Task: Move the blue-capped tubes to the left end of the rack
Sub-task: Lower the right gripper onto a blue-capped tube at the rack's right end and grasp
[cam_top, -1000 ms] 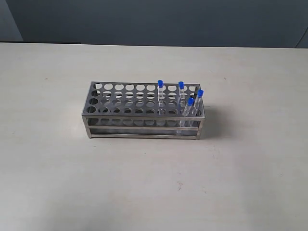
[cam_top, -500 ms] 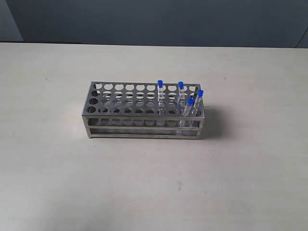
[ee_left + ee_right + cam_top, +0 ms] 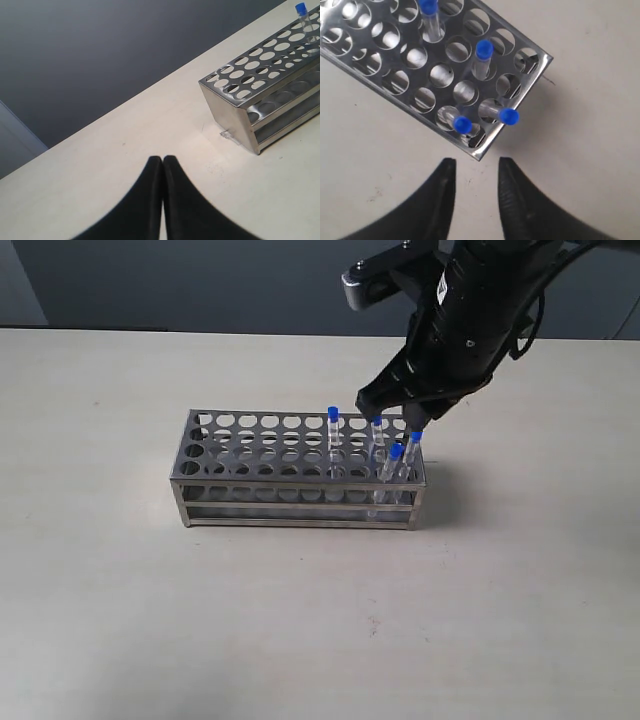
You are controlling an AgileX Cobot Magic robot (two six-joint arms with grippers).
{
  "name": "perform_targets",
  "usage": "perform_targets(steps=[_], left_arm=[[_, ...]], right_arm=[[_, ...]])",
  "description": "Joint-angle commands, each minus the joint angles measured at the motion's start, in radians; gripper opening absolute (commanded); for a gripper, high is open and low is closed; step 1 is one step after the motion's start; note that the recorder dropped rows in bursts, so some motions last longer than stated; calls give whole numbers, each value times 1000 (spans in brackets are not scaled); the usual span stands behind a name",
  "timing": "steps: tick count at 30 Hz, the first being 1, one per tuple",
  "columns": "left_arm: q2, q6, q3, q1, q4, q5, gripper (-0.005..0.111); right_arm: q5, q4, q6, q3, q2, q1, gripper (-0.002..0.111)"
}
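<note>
The silver rack [image 3: 290,506] stands mid-table, and several blue-capped tubes [image 3: 396,452] sit in holes at its right end. My right gripper [image 3: 395,412] hangs just above those tubes, open, with nothing between its fingers. In the right wrist view the right gripper [image 3: 477,162] is spread over the table just off the corner of the rack [image 3: 540,65]. Two leaning tubes [image 3: 508,116] are nearest to it. My left gripper [image 3: 162,159] is shut and empty over bare table, apart from the rack [image 3: 227,112]. One tube [image 3: 301,8] shows at the rack's far end.
The black right arm [image 3: 480,310] comes down from the top right, over the rack's right end. The left part of the rack has only vacant holes [image 3: 225,445]. A dark wall lies beyond the table's far edge [image 3: 200,332].
The right arm has come into the exterior view from the top right and now hangs over the rack's right end. The tubes and rack have not moved.
</note>
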Motion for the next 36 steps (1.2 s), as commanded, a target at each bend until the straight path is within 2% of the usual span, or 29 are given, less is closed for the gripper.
perform_targets(steps=[1,17,33,35,36], left_arm=[[3,-5,-5,-4,-2,-6,1],[3,-5,-5,-4,-2,-6,1],[3,-5,-5,-4,-2,-7,1],[3,-5,-5,-4,-2,-7,1],[3,-5,-5,-4,-2,-7,1]], right_arm=[[-12,67,-3,-12,-1,1,39],[-83,98,-5,-12,87,1,39],[-64,98,-5,-12,172,1,39],[-62,123,-5,-12,185,1,35],[-65,125,-5,-12,191,1,20]])
